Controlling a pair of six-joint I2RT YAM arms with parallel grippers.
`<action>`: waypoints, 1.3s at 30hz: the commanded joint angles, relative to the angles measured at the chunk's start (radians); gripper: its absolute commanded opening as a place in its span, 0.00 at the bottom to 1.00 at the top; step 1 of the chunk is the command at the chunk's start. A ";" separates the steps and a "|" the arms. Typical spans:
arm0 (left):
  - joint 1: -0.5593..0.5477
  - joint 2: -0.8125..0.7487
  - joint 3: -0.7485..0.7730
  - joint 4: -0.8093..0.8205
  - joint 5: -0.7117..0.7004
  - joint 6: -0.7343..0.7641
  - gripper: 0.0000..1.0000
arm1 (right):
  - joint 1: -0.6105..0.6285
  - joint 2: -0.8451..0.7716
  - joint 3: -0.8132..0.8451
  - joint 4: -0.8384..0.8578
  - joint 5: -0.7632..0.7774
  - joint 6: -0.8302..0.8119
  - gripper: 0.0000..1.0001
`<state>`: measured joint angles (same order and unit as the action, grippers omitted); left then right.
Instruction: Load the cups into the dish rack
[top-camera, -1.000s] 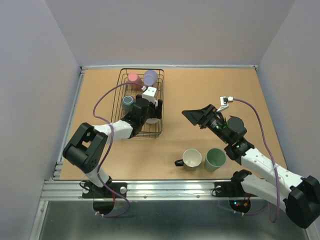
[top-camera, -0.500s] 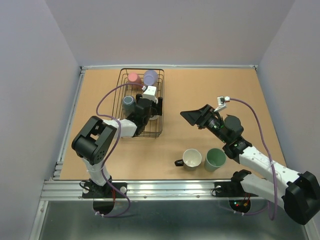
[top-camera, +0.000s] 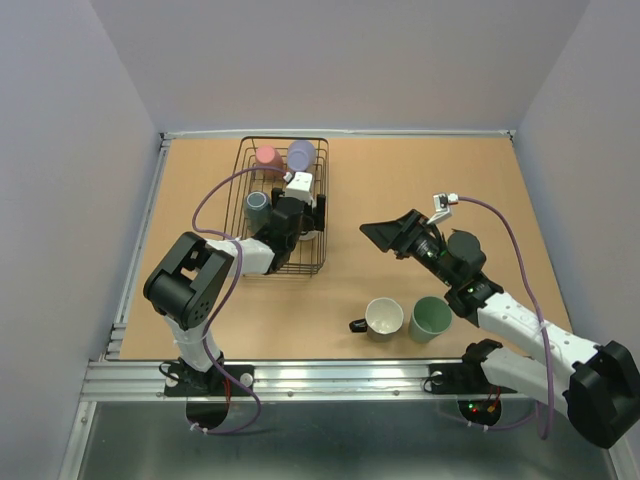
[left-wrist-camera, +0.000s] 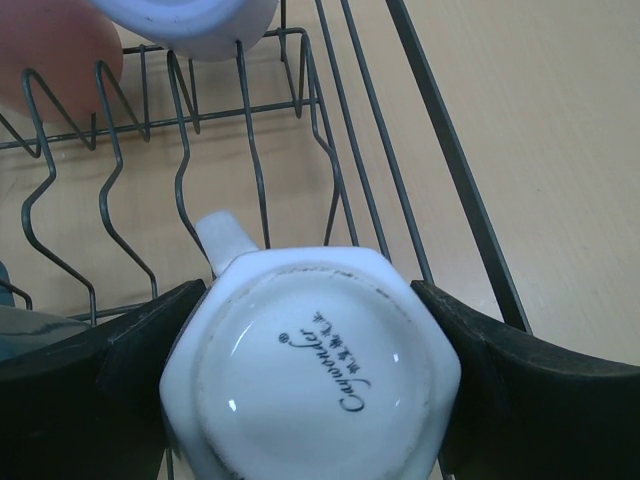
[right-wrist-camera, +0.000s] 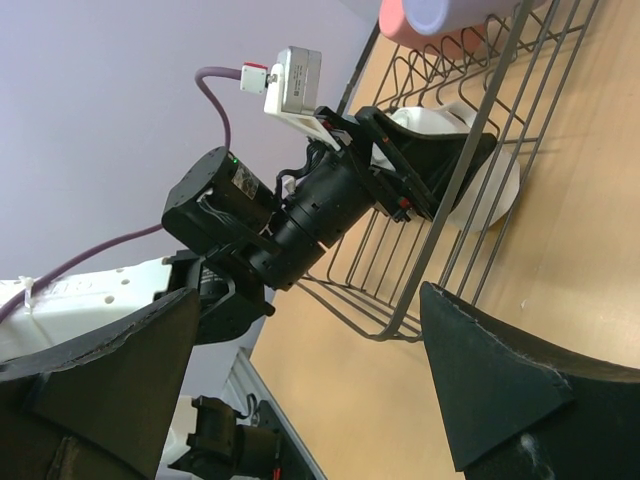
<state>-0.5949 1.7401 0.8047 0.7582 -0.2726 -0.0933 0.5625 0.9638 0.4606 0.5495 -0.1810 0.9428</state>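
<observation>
Change over the last sec. is slight. The L arm's elbow has been moved slightly farther from its base, while the left gripper (left-wrist-camera: 308, 300) has been kept low in the near right part of the dish rack (top-camera: 326, 200). A white mug (left-wrist-camera: 310, 370) is pinched there, base up, w/ a finger seen against each side wall and its handle pointed to the far side. It appears to be seated among the divider wires, so release is judged the step in hand. A pink mug (top-camera: 266, 156) and a lavender mug (top-camera: 300, 153) are seen at the rack's far end, and a dark mug (top-camera: 257, 203) at its left. The right gripper (top-camera: 390, 233) has been edged slightly left. It is held spread and empty over mid-table. Two are left on the table near the R arm: a black-handled cream mug (top-camera: 384, 317) and, just beside it, a mint green mug (top-camera: 431, 318).
</observation>
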 joint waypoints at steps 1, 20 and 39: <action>-0.005 -0.053 0.031 0.069 -0.027 0.004 0.96 | -0.006 -0.026 -0.020 0.036 -0.015 -0.001 0.95; -0.005 -0.143 0.097 -0.039 -0.051 0.009 0.99 | -0.006 -0.077 -0.040 0.035 -0.025 0.014 0.95; -0.025 -0.542 0.159 -0.374 -0.108 -0.035 0.99 | -0.006 -0.202 0.199 -0.544 -0.081 -0.200 0.94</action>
<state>-0.6159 1.3182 0.9089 0.4736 -0.3450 -0.0929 0.5625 0.7776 0.5068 0.2001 -0.2028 0.8268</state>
